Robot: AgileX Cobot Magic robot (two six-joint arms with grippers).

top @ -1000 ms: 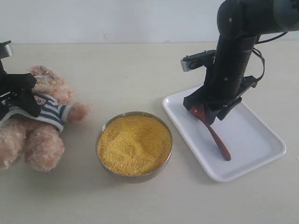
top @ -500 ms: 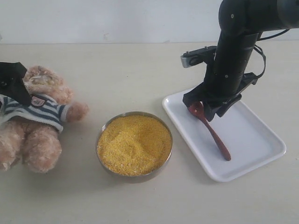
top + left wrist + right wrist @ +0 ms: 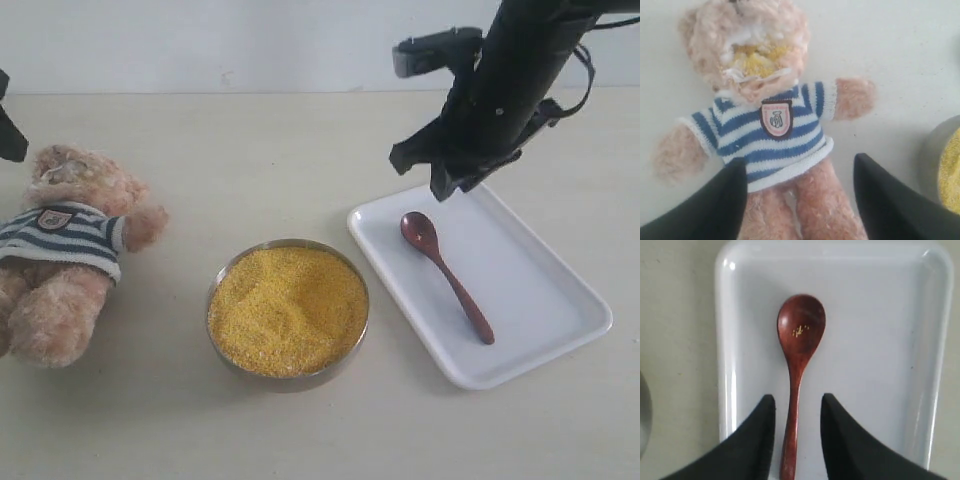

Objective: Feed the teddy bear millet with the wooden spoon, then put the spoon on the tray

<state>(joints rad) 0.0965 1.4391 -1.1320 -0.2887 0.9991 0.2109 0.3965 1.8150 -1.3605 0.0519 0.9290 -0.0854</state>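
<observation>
The small dark reddish-brown wooden spoon (image 3: 799, 340) lies flat in the white rectangular tray (image 3: 875, 365), beneath the right gripper (image 3: 798, 402). Its jaws stand apart, gripping nothing; the slim handle runs in line with the gap between them, and the round bowl lies beyond their tips. The left gripper (image 3: 800, 165) hangs over the fluffy tan plush teddy bear (image 3: 775, 125) in its striped shirt, jaws wide and empty, with the legs under the gap. Fine yellow millet (image 3: 757, 60) clings to the muzzle farther out. Both steps look done; the next move calls only for drawing the arms clear without brushing either.
</observation>
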